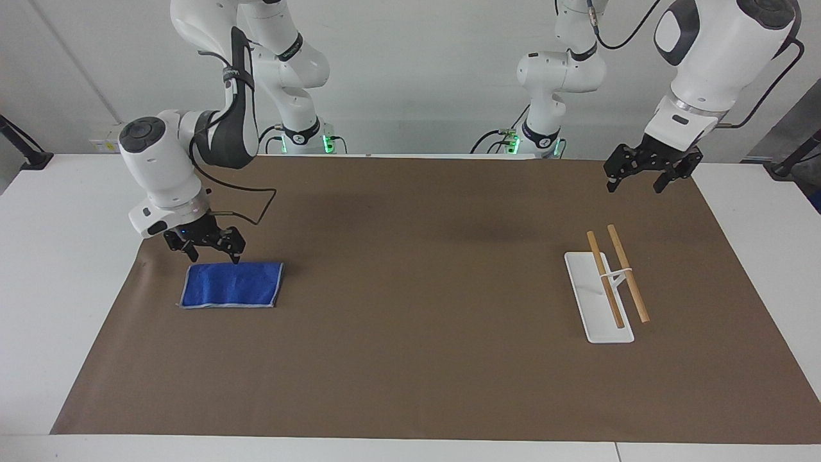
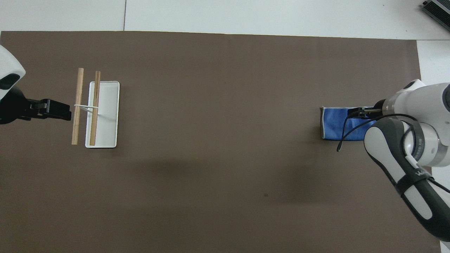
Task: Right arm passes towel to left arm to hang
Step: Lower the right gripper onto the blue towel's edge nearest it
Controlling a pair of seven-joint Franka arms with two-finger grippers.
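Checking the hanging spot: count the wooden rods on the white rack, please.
2. Both wooden rods lie parallel atop the white rack, toward the left arm's end of the table; none seem hidden.

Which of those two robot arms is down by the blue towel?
The right arm: its gripper hangs low over the blue towel, fingers open. The left gripper waits raised near the wooden-rod rack.

No readable text, labels or numbers.

Overhead: right arm (image 2: 404, 147) hides part of towel (image 2: 334, 123) (corner)
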